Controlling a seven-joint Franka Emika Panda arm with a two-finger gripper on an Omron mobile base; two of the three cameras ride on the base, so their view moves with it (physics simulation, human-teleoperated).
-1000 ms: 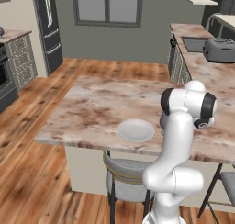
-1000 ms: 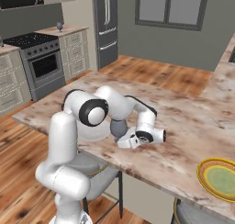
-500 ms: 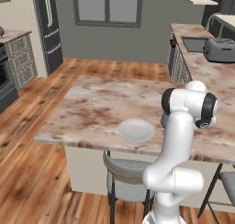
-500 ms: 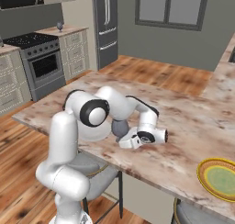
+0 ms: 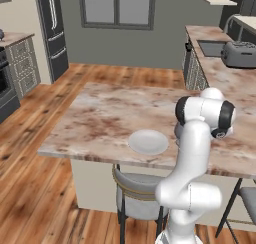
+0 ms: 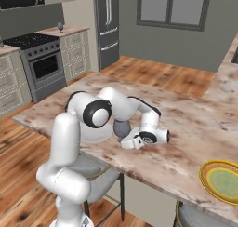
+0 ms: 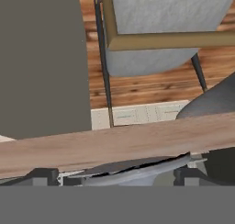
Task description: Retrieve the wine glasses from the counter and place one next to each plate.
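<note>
Withdrawing carelessly, your end effector (image 6: pixel 126 142) could topple the blue-grey goblet (image 6: pixel 122 128) between its fingers, just beside the plain white-grey plate (image 5: pixel 148 141).

White-grey plate (image 5: pixel 148 141) lies flat on the beige, reddish-veined stone surface (image 5: pixel 105 120), near its front edge. One blue-grey wine glass (image 6: pixel 122 128) stands upright just beside that plate, partly hidden behind my arm, bowl rounded and opaque. Yellow-rimmed plate with green centre (image 6: pixel 222 180) lies flat near the front edge too, well apart from the first. A second wine glass (image 6: pixel 60 25), tiny and dark, stands upright on the far counter by the stove.
</note>
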